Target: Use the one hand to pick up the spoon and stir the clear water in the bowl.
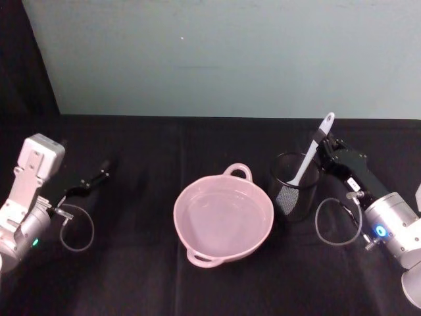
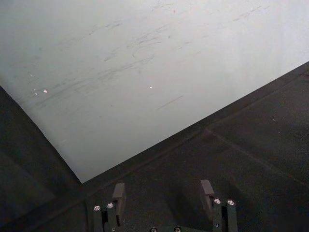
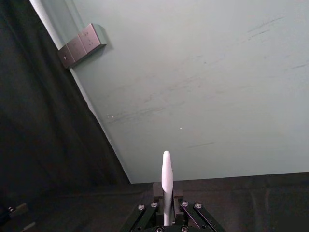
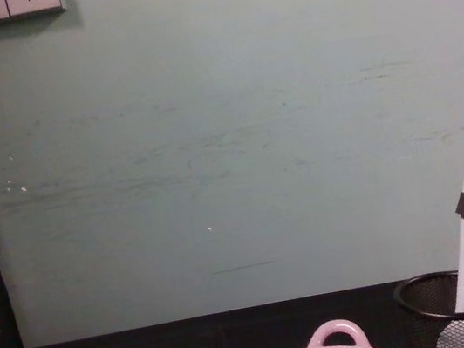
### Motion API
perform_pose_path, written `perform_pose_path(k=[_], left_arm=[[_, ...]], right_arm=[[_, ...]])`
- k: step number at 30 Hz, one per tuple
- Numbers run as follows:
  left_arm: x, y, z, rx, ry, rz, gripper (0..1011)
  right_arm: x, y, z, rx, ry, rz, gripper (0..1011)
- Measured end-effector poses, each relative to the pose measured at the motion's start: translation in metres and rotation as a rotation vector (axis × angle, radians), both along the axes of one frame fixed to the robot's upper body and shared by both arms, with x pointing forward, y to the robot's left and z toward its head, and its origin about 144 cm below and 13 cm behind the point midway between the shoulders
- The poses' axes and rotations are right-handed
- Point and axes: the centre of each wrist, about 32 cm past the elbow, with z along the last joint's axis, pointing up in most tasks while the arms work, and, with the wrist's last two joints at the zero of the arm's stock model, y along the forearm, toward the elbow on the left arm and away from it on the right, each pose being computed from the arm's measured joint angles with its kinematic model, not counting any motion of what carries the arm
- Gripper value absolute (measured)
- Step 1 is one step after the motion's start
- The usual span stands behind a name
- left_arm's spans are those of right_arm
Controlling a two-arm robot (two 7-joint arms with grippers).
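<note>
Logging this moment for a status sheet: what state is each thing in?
Spoon: standing tilted in the mesh cup, handle gripped.
Bowl: upright on the table, holding clear water.
Mesh cup: upright, right of the bowl.
Right gripper: shut on the spoon's handle.
Left gripper: open, holding nothing, off to the left.

Black-draped table (image 1: 145,276) with pink bowl (image 1: 223,220), black mesh cup (image 1: 294,191).

Left hand (image 2: 164,195) with fingers (image 2: 207,188) spread apart, black worktop (image 2: 251,159) beneath and ahead, pale green wall (image 2: 145,72) beyond it
</note>
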Motion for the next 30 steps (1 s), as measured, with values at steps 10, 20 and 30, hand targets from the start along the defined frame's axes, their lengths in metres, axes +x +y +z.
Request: perform_pose_path(k=[10, 20, 30], left_arm=[[0.0000, 0.0000, 0.0000, 0.000, 0.000, 0.000, 1005], [0.0000, 0.0000, 0.0000, 0.000, 0.000, 0.000, 1005], [0.0000, 0.0000, 0.0000, 0.000, 0.000, 0.000, 1005]], right_arm=[[-0.0003, -0.0005, -0.0008, 0.005, 0.000, 0.001, 110], [-0.0001, -0.0005, -0.0003, 0.003, -0.002, 0.000, 335], [-0.0001, -0.0004, 0.0000, 0.002, -0.002, 0.000, 666]])
